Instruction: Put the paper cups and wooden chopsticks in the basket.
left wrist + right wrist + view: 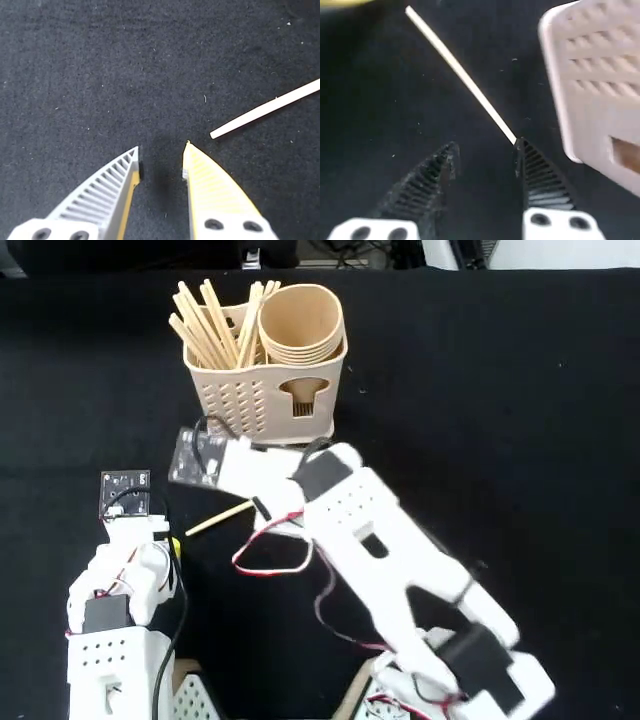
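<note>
From above, the basket [265,390] stands on the black table [520,440] with a bundle of chopsticks [215,325] upright in one compartment and a nested stack of cups [300,325] in the other. One loose chopstick [218,520] lies flat on the cloth in front of the basket, apart from it. The right arm [380,540] stretches in low across the basket's front, its tip over the middle of the stick, while the left arm [120,610] sits farther out from the basket, by one end of the stick. At the left wrist, the left gripper [162,150] hangs over bare cloth with its fingers apart and nothing between them, the stick's end just beside the yellow finger. At the right wrist, the right gripper [485,147] is likewise spread and empty, the stick running on under the finger on the basket's side, the basket wall close by. By the look of it the job is nearly finished: the cups are in, most sticks are in, and this last one has yet to be gripped, lifted and dropped in the basket.
</note>
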`<action>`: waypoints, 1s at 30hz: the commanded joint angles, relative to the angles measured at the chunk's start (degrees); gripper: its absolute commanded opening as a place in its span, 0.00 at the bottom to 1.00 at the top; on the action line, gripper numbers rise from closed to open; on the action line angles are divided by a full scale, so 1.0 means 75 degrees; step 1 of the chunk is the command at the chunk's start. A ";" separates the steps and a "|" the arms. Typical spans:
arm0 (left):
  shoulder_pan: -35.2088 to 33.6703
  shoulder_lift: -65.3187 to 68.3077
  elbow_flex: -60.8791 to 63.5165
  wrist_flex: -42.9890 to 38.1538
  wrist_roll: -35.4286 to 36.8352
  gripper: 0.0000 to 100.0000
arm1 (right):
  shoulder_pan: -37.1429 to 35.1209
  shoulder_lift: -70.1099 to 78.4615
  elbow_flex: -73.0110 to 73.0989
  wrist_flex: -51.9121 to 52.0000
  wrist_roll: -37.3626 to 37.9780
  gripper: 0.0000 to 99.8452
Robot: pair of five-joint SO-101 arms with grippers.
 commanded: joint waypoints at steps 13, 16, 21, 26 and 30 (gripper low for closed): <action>0.0018 -0.0152 -0.0041 -0.0105 0.0012 0.16 | 0.0070 0.3511 -0.1788 -0.0656 0.0797 0.19; -0.0264 -0.0152 -0.0088 -0.0094 0.0070 0.16 | 0.0164 0.3593 -0.1916 -0.0656 0.0774 0.19; -0.1987 -0.0152 -0.0615 -0.0152 0.1160 0.05 | 0.0188 0.3581 -0.1893 -0.0656 0.0762 0.19; -0.3018 -0.0164 -0.0873 -0.0164 0.2110 0.09 | 0.0176 0.3593 -0.1893 -0.0656 0.0797 0.19; -0.2725 -0.0164 -0.0850 -0.0164 0.2075 0.13 | 0.0176 0.3593 -0.1881 -0.0656 0.0797 0.19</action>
